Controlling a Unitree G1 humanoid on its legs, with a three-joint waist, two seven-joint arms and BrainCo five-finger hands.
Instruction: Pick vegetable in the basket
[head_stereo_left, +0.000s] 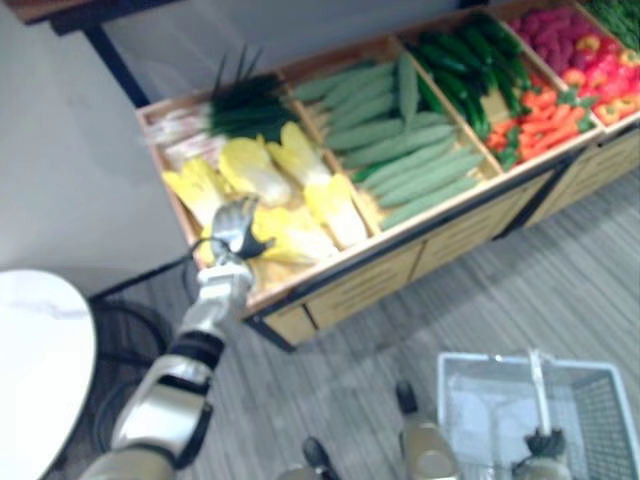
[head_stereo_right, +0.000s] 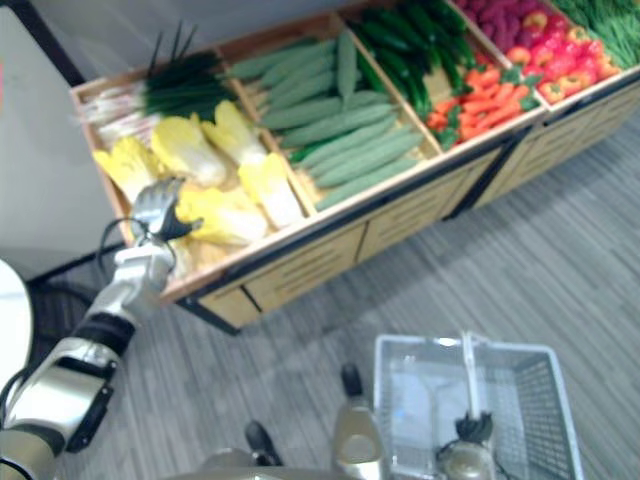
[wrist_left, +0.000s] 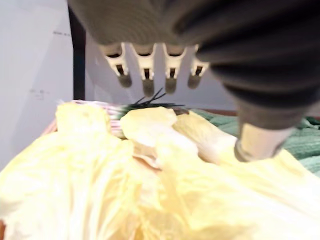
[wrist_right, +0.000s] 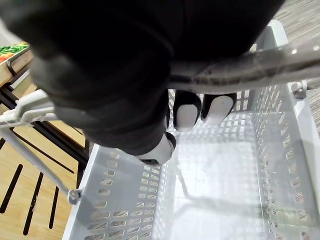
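Nearest the robot, at its right side, a white basket (head_stereo_left: 600, 400) with perforated walls sits low over the grey plank floor (head_stereo_left: 480, 300). The right hand (wrist_right: 125, 75) has its fingers curled round the basket's handle (wrist_right: 250, 72) and clamped on it. A round white table (head_stereo_left: 35, 360) stands at the robot's near left.

Further forward, the left hand (head_stereo_left: 233, 228) is extended to the front edge of a wooden display stand (head_stereo_left: 370, 280), over its leftmost compartment. Its fingers (wrist_left: 146, 75) are straight and apart, with the thumb (wrist_left: 260, 140) set off to one side and nothing held between them. The hand is just above the front cabbage (head_stereo_left: 290, 235). Whether it touches the cabbage cannot be told.

The task's vegetable lies in that leftmost compartment. Several cabbages (head_stereo_left: 255, 170) are loosely piled there, long-headed, with pale yellow crinkled leaves and white ribbed bases. The front cabbage lies against the compartment's front edge, directly under the hand.

Behind the cabbages in the same compartment is a bundle of dark green chives (head_stereo_left: 245, 105) with pale stalks. The next compartment to the right holds long pale green gourds (head_stereo_left: 400, 150). Beyond it are dark green cucumbers (head_stereo_left: 470, 60) and orange carrots (head_stereo_left: 545, 115). Farthest right are red and yellow peppers (head_stereo_left: 600, 70).
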